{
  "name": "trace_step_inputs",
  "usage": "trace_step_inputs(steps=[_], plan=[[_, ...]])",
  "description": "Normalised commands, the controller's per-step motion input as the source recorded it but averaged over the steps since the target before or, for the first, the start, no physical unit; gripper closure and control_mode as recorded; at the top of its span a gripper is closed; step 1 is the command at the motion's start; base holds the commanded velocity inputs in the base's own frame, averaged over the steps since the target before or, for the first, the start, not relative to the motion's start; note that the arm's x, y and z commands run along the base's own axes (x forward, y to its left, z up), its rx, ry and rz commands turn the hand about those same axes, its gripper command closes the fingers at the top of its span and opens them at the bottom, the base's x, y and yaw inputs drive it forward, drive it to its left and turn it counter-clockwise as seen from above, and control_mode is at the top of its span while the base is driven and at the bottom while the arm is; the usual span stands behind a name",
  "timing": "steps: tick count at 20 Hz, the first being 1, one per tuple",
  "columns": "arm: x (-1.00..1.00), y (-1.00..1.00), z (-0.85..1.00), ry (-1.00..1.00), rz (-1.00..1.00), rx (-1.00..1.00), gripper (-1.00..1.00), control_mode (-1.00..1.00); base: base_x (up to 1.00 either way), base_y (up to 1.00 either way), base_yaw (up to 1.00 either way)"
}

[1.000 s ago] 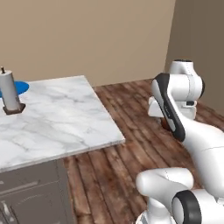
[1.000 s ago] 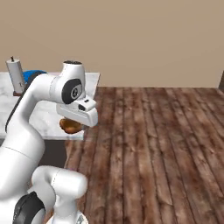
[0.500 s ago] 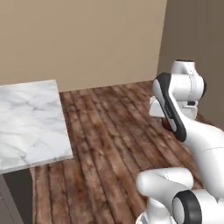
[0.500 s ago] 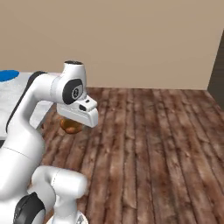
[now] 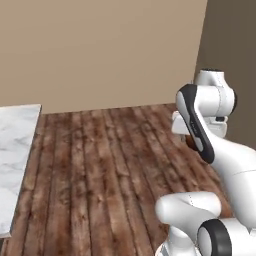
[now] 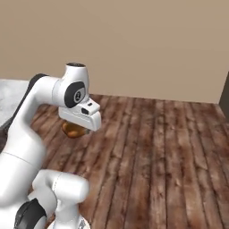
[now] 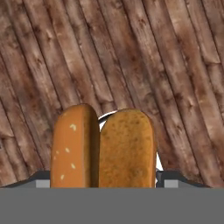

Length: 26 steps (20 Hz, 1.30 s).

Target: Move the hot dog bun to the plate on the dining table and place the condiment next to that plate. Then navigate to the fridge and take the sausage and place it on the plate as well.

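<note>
A hot dog bun (image 7: 103,148), two golden-brown halves standing side by side, sits between my fingertips in the hand view, above dark wooden floor planks. My gripper (image 7: 105,179) is shut on the bun across its width. From the right base view the bun (image 6: 74,130) shows as a brown lump under the white hand, and the gripper (image 6: 77,127) hangs over the floor, well above it. In the left base view the hand (image 5: 182,125) is tucked behind the forearm, so the bun is mostly hidden there.
A marble-topped counter (image 5: 12,150) reaches in from the left edge, and its corner (image 6: 9,89) appears behind the arm. Wooden floor (image 5: 110,165) spreads ahead up to a beige wall (image 6: 147,44). A darker wall (image 5: 232,45) stands at the right.
The whole picture has shifted: the base has turned, so the marble top slid off to the left and the items on it left the frame. The arm keeps its pose with the bun.
</note>
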Motion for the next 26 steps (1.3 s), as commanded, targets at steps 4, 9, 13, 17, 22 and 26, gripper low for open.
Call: trace_step_inputs(steps=[4,9,13,17,22,26], plan=[[0.00,0.00,0.00,0.00,0.00,0.00,1.00,1.00,1.00,-0.83,0.29],[0.00,0.00,0.00,0.00,0.00,0.00,1.00,1.00,1.00,-0.70,0.32],[0.00,0.00,0.00,0.00,0.00,0.00,1.00,1.00,1.00,-0.53,0.42],[0.00,0.00,0.00,0.00,0.00,0.00,1.00,1.00,1.00,-0.38,0.52],[0.00,0.00,0.00,0.00,0.00,0.00,1.00,1.00,1.00,-0.33,0.55],[0.00,0.00,0.00,0.00,0.00,0.00,1.00,1.00,1.00,-0.43,0.51]])
